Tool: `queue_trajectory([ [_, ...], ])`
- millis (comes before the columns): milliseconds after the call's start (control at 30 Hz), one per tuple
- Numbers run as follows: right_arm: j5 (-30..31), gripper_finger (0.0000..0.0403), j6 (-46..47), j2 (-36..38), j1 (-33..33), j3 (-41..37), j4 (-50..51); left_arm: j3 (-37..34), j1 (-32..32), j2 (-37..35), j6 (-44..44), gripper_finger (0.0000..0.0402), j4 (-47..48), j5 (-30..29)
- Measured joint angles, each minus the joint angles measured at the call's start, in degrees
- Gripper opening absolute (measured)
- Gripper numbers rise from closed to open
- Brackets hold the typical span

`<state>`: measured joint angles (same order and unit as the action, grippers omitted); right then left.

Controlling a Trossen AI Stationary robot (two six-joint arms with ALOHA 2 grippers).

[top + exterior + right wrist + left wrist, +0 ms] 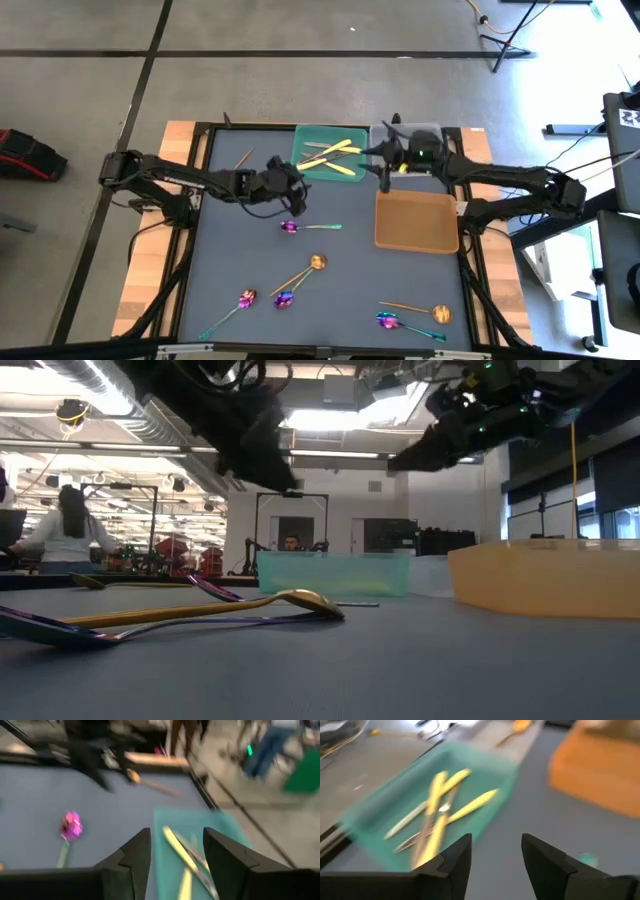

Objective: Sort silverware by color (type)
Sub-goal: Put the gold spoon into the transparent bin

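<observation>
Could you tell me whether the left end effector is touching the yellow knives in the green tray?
Apart. The left wrist view shows the open, empty left end effector short of the pale yellow knives in the green tray.

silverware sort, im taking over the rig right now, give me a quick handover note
Left end effector: open, empty, near the green tray.
Right end effector: open, empty, over the same tray's edge.
Done: the pale yellow-gold knives lie in the green tray.
Left: the flat orange tray holds nothing. Loose on the dark mat: iridescent purple-blue spoons, four by the high view, and copper-gold spoons, one mid-mat, one near the right front, one by the far left edge.
</observation>
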<state>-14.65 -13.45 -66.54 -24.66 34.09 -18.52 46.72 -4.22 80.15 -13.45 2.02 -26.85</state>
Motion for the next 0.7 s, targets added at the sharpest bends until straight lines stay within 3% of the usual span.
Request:
queue_trajectory([
  [167, 0.04, 0.0152, 1.58, 0.00, 6.76, -3.94, -10.40, 0.03, -7.93, -4.12, -2.09, 0.0168, 9.95, 0.46],
  [433, 0.00, 0.0150, -0.53, -1.44, 17.64, -7.87, -12.82, 0.00, -19.50, -5.02, -5.68, 0.0165, 23.22, 0.88],
  [700, 0.05, 0.0150, -1.99, -1.36, 21.78, -7.85, -12.55, -0.02, -26.11, -4.77, -9.09, 0.0165, 31.76, 0.83],
])
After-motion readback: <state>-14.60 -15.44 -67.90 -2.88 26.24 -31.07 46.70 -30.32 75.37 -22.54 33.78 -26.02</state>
